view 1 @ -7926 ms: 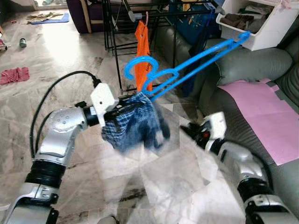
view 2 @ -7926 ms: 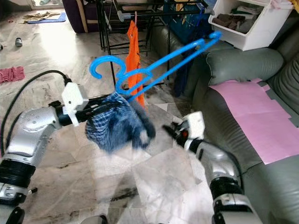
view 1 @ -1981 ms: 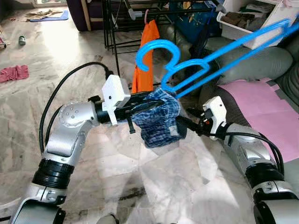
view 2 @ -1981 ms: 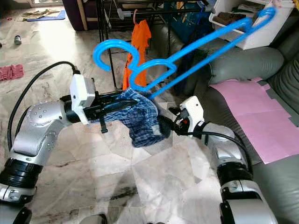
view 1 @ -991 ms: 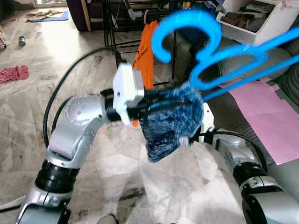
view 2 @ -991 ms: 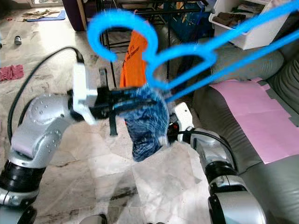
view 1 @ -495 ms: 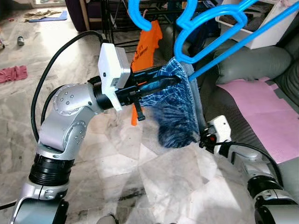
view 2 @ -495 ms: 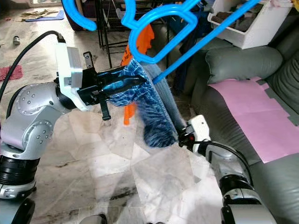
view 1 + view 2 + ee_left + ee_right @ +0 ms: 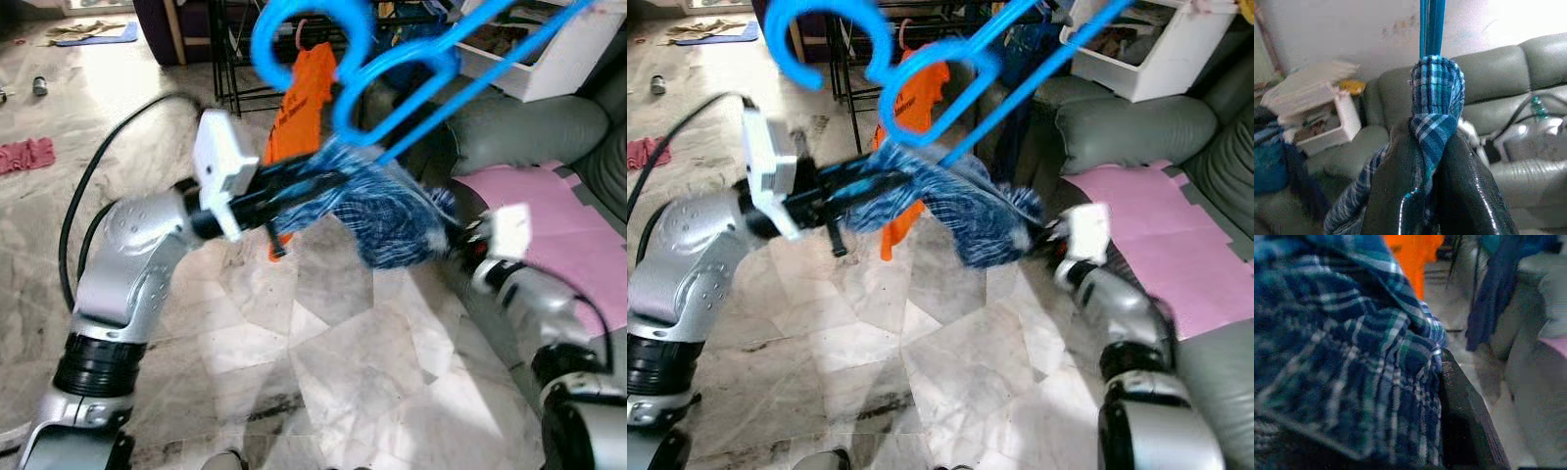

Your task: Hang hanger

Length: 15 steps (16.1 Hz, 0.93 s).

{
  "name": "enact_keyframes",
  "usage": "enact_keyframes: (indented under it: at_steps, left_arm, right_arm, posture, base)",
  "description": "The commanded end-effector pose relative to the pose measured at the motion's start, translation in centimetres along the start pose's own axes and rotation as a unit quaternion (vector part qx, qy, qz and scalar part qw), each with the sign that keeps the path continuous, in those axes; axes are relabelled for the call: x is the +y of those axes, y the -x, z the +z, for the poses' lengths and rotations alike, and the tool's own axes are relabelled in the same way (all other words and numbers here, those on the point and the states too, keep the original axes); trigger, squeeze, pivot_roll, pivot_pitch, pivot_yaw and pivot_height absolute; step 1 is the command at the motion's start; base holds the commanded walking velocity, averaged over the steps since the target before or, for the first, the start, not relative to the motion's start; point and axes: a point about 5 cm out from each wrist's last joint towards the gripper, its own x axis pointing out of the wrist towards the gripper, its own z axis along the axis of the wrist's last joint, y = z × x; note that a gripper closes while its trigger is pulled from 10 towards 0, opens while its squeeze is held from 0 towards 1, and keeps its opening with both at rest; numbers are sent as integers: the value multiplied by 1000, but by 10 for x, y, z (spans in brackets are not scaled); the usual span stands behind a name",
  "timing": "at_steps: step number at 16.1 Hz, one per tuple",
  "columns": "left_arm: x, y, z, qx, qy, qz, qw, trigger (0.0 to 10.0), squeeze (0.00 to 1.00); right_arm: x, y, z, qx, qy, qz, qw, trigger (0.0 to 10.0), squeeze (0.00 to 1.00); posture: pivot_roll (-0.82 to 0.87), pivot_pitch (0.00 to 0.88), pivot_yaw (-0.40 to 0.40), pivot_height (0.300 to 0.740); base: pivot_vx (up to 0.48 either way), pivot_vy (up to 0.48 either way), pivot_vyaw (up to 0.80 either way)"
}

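Landmark: the blue hanger (image 9: 411, 69), raised high in the middle of the head views, its hook curling at the upper left and its long bars running up toward the upper right.
Red cloth (image 9: 27, 155): on the marble floor (image 9: 323, 362), well left of the hanger.
Left arm: silver, bent, reaching in from the left and below the hanger, with a black cable looping over it.
Left gripper (image 9: 313, 186): just under the hanger's hook end; in the left wrist view its two black fingers (image 9: 1396, 196) are pressed together on a fold of checked cloth, with the hanger's bars rising straight above the pinch.
Blue plaid garment (image 9: 387, 211): held against the hanger's near end, directly beneath it, bunched and blurred, stretched between the two grippers.
Orange garment (image 9: 299, 98): hanging behind the hanger, on a dark drying rack (image 9: 235, 59) that stands beyond it.
Right gripper (image 9: 1043, 235): at the right edge of the plaid garment, below and right of the hanger's loop; the right wrist view shows plaid cloth lying against one black finger (image 9: 1464, 411), but whether the fingers are spread or clamped I cannot tell.
Right arm: silver, coming up from the lower right, blurred.
Grey sofa (image 9: 529, 127): right of and behind the hanger, with a pink sheet (image 9: 558, 215) on its seat.
White bin (image 9: 544, 54): on the sofa back, near the hanger's far upper end, holding clothes.
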Motion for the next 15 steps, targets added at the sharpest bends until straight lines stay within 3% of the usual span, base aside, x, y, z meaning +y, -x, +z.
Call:
enact_keyframes:
  at_steps: [1,3,5,9,15]
  left_arm:
    - [2,5,-2,4,-9,12,1000,0,0]
    - [2,12,-12,16,0,27,1000,0,0]
    - [-6,25,-33,44,26,36,998,0,0]
    - [-32,39,-72,81,82,42,992,0,0]
    - [-58,56,-107,132,104,42,985,0,0]
  right_arm:
    - [-8,1,8,-14,-10,-24,1000,0,0]
    - [-10,-2,18,-32,-18,-30,999,0,0]
    - [-11,-8,42,-72,-37,-22,996,0,0]
    - [-8,-23,82,-108,-68,-38,991,0,0]
    - [-8,-30,83,-69,-89,-84,990,0,0]
  posture:
    - [79,126,-111,740]
    - [78,124,-111,740]
    - [76,120,-110,740]
    - [67,111,-112,740]
    - [64,109,-113,740]
  base:
    - [0,0,0]
    - [0,0,0]
    - [0,0,0]
    - [0,0,0]
    - [0,0,0]
